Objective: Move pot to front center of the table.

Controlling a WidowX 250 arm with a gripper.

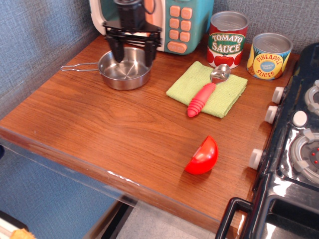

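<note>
The pot (124,69) is a small shiny steel pan at the back left of the brown wood table (114,134). Its thin wire handle (79,67) points left. My black gripper (133,55) hangs open over the pot's far rim, one finger near the left of the rim and the other at the right. It holds nothing.
A green cloth (208,87) with a red-handled scoop (204,94) lies right of the pot. A tomato sauce can (227,39) and a pineapple can (269,56) stand at the back. A red half-round piece (203,156) lies front right. A black stove (294,149) fills the right side, a toy microwave (172,22) the back.
</note>
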